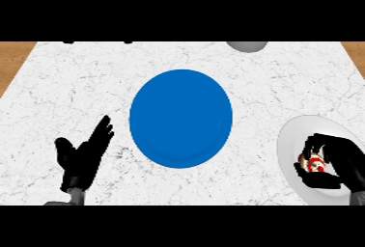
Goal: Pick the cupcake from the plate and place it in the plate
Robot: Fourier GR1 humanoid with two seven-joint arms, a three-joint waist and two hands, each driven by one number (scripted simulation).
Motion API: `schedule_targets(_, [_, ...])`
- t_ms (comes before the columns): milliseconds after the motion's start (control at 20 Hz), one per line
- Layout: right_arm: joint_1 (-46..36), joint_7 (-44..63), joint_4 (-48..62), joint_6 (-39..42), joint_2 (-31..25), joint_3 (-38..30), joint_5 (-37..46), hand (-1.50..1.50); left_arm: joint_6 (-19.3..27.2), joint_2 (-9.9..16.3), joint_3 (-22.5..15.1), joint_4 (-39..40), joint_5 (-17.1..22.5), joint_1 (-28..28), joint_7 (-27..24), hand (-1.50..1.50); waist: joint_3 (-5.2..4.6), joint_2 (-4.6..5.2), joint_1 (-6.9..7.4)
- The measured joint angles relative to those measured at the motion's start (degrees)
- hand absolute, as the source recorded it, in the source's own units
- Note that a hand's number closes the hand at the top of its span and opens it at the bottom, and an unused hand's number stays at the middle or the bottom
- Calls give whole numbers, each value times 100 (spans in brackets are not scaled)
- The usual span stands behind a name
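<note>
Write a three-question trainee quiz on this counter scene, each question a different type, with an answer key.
1. True or false: the cupcake lies on the blue plate.
2. Multiple choice: which hand is curled round the cupcake? A) left hand B) right hand C) neither
3. Fill in: the cupcake sits over the ____ plate, at the view's right edge.

Key
1. False: the blue plate holds nothing; the cupcake is over the white plate.
2. B: the right hand's fingers and thumb close round it, while the left hand rests open, fingers up, at lower left.
3. white
</note>
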Motion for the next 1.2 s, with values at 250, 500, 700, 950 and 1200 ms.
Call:
schedule_targets(250, [-397,854,-430,-537,1280,1000,585,150,-82,-28,-96,23,-11,-134,29,0,-42,10,305])
schedule_targets(500, [-874,1792,-725,-1313,1870,1781,1214,150,-127,-48,-168,79,-19,-195,99,0,-56,-28,439])
schedule_targets(700, [-1205,2704,-874,-2004,2026,2293,1579,150,-142,-49,-185,124,-26,-238,136,0,-48,-33,470])
schedule_targets(950, [-1548,4028,-928,-2941,2094,2852,2030,150,-130,-60,-211,116,-37,-251,214,0,-28,-27,456])
schedule_targets(1200, [-1891,5224,-822,-3853,2108,3373,2559,150,-110,-77,-222,92,-49,-241,233,0,-14,-5,438])
